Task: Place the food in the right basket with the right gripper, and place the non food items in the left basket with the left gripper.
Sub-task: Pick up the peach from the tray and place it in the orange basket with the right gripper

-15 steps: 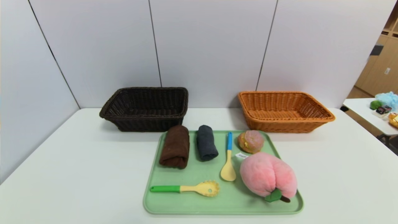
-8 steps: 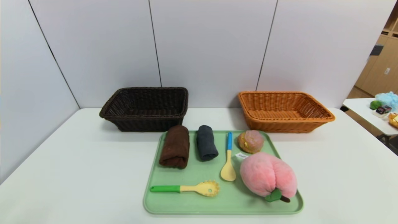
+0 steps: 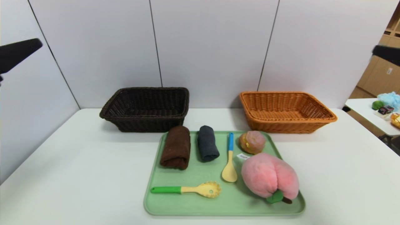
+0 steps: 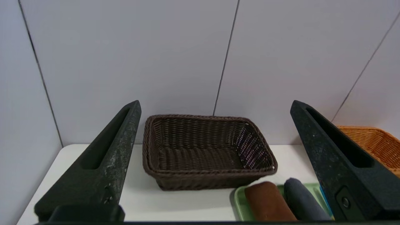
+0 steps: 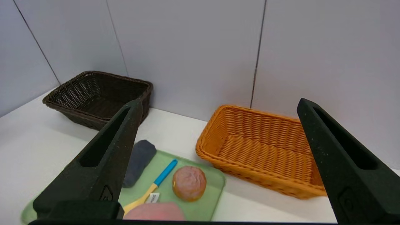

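A: Where does everything sit?

B: All on the green tray (image 3: 200, 206), on the counter (image 3: 78, 175) just in front of the two baskets. The brown towel (image 3: 176, 151) and grey towel (image 3: 207, 147) lie at the tray's far left, nearest the dark basket (image 3: 147, 107); the donut (image 3: 252, 142) and plush peach (image 3: 269, 178) lie on its right, nearest the orange basket (image 3: 286, 111).

A: And the tools?

B: The left tool (image 4: 215, 162) and right tool (image 5: 218, 165) both hang high above the tray, spread wide, holding nothing.

A: How will the peach handle?

B: Likely light and squashy; pinch it across its middle. The towels should give too, so grip each roll across its width. The blue spoon (image 3: 229, 162) and green spoon (image 3: 187, 189) look stiff and slick; take them by the handles.
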`<state>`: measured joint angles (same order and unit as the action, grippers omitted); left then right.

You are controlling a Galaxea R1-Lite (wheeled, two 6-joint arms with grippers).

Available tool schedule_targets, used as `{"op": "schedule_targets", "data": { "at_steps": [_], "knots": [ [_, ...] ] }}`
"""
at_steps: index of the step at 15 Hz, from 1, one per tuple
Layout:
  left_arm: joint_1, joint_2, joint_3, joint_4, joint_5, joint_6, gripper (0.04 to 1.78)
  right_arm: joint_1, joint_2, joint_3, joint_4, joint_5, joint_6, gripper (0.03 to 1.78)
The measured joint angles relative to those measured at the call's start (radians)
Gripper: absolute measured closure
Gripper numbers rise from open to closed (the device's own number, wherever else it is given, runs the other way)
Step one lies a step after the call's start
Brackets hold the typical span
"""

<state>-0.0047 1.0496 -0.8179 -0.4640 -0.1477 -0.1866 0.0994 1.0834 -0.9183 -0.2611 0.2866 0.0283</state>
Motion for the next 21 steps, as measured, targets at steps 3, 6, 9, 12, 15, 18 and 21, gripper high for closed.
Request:
{"op": "schedule_targets", "data": {
  "at_steps": [3, 6, 9, 12, 15, 18, 21],
  "knots": [
    [0.0, 0.152, -0.11, 0.064, -0.008, 0.049, 0.13, 0.058, 0.187, -0.113, 0.049, -0.003, 0.005, 0.1],
    [0.0, 0.208, -0.147, 0.161, -0.009, 0.093, 0.13, 0.114, 0.311, -0.183, 0.212, -0.035, 0.004, 0.1],
    [0.0, 0.223, -0.151, 0.163, -0.007, 0.095, 0.13, 0.184, 0.366, -0.284, 0.512, -0.044, 0.004, 0.1],
    [0.0, 0.226, -0.15, 0.164, -0.005, 0.096, 0.13, 0.263, 0.409, -0.386, 0.838, -0.042, 0.0, 0.1],
    [0.0, 0.227, -0.146, 0.164, -0.005, 0.096, 0.13, 0.304, 0.443, -0.396, 0.924, -0.044, -0.043, 0.1],
    [0.0, 0.226, -0.136, 0.163, -0.003, 0.095, 0.13, 0.32, 0.473, -0.35, 0.923, -0.049, -0.086, 0.1],
    [0.0, 0.227, -0.133, 0.163, -0.005, 0.094, 0.13, 0.329, 0.49, -0.294, 0.909, -0.049, -0.106, 0.1]
  ]
}}
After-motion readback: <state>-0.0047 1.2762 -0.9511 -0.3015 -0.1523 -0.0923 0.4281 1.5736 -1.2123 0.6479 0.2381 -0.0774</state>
